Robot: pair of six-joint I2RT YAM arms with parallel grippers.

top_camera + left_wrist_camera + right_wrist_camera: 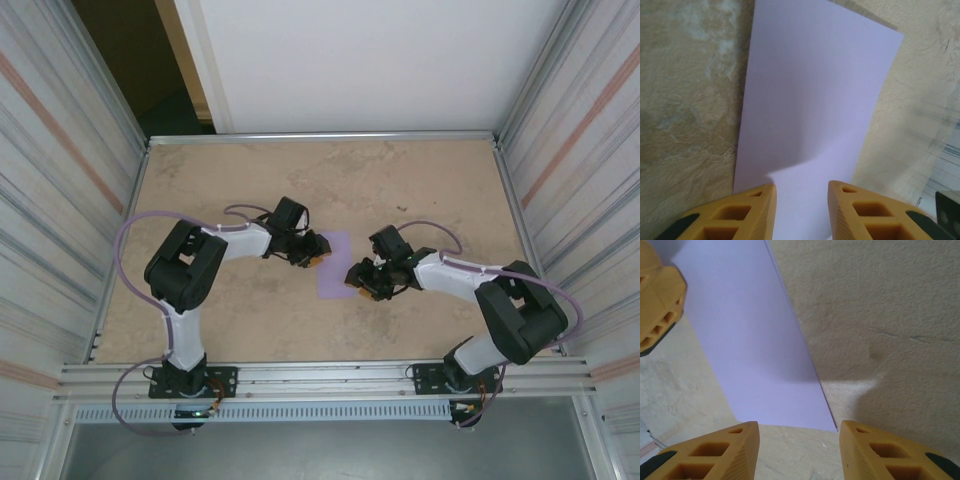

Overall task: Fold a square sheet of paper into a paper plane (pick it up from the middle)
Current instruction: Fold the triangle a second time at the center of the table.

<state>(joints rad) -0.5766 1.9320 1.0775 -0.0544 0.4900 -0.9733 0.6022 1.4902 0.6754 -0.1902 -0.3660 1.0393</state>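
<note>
Paper point(334, 262) in lavender is lying flat near the middle of the speckled beige tabletop point(250, 330), showing as a narrow rectangle with its long side running away from the arm bases. I am seeing no lifted corner in any view.

From overhead, I am watching the left gripper point(317, 257) sitting at the paper's left edge, toward its far end. Through the left wrist camera, the paper point(810, 100) is stretching away ahead of the left gripper point(801, 200) and running on between the two orange fingers point(740, 217). Those fingers are standing apart with a clear gap, pinching nothing.

The right gripper point(357, 281) is hovering at the paper's near right corner. On the right wrist camera, the paper's point(750, 340) short near edge is lying just ahead of the right gripper point(799, 432). Its orange fingers point(715, 457) are spread wide over bare tabletop and holding nothing. An orange finger of the other gripper point(657, 300) is showing at the far end of the sheet; I cannot tell whether it is touching.

Further out, lavender cables point(125, 250) are looping along both black-and-white arms, and pale striped walls point(60, 150) are flanking the table.
</note>
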